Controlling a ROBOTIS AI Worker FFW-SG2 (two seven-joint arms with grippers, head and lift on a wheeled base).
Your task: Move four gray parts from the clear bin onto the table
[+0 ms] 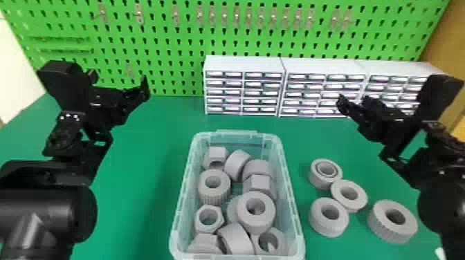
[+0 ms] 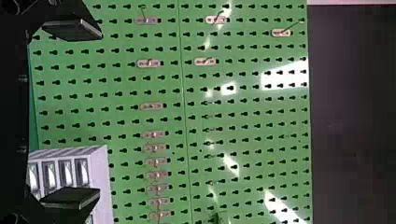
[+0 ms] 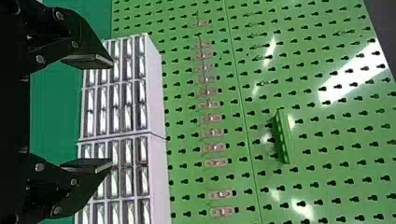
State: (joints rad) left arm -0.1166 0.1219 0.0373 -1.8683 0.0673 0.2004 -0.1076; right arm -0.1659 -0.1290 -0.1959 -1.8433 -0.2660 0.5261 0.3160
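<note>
Green surface point(image 1: 138, 207) carries the clear bin point(image 1: 237, 133). At its three o'clock lie four gray parts point(image 1: 327, 230): three grouped closely, one slightly apart. White drawer cabinets point(image 1: 244, 64) stand at one o'clock.

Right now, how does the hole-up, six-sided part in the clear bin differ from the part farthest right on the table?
The six-sided part has flat sides; the rightmost part is round and ridged. The six-sided part looks smaller than the rightmost part. Both are gray with a round central hole.
</note>
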